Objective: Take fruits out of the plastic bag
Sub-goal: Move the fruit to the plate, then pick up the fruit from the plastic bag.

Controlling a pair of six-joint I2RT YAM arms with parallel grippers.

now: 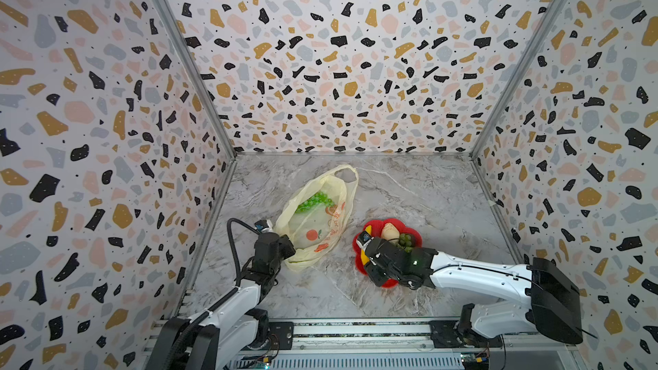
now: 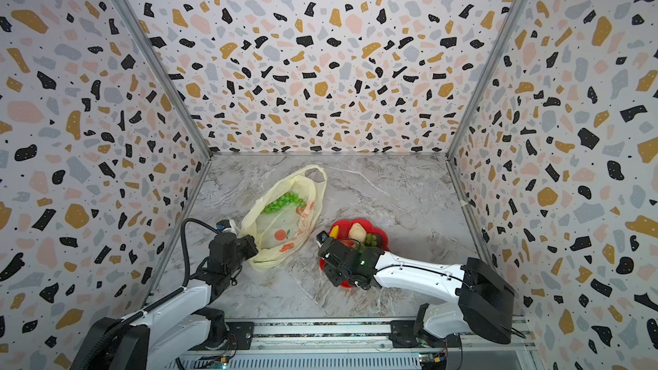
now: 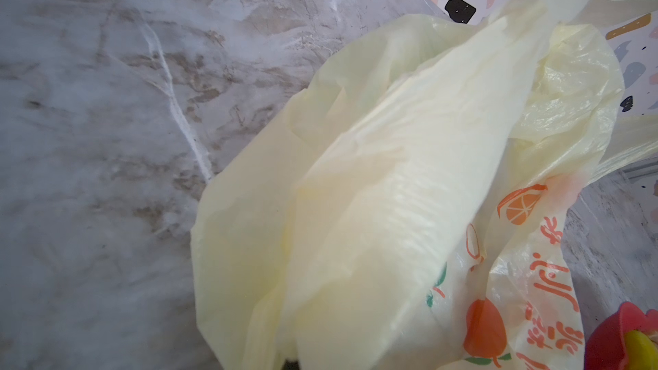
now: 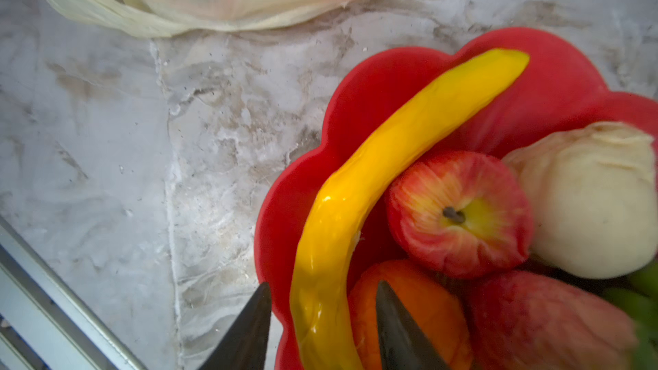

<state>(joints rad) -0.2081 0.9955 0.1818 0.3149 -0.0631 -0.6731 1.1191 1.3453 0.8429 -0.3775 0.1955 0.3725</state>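
Nearest, the right gripper (image 4: 322, 284) hovers over a red flower-shaped plate (image 4: 359, 101), its jaws parted astride a yellow banana (image 4: 409, 144). The banana lies beside a red apple (image 4: 459, 213), an orange (image 4: 420, 307) and a beige pear-like piece (image 4: 591, 201). Leftward, the left gripper (image 1: 286, 244) pinches the near edge of the pale yellow plastic bag (image 1: 320, 224). Farther back, a green grape bunch (image 1: 315, 201) lies inside the bag.

Bright even light, faint shadows, top views bowed at edges; wrist views blurred, banana (image 4: 391, 144) glaring

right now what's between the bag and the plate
Nothing: only a bare strip of table separates the bag from the plate, clearest in the right wrist view.
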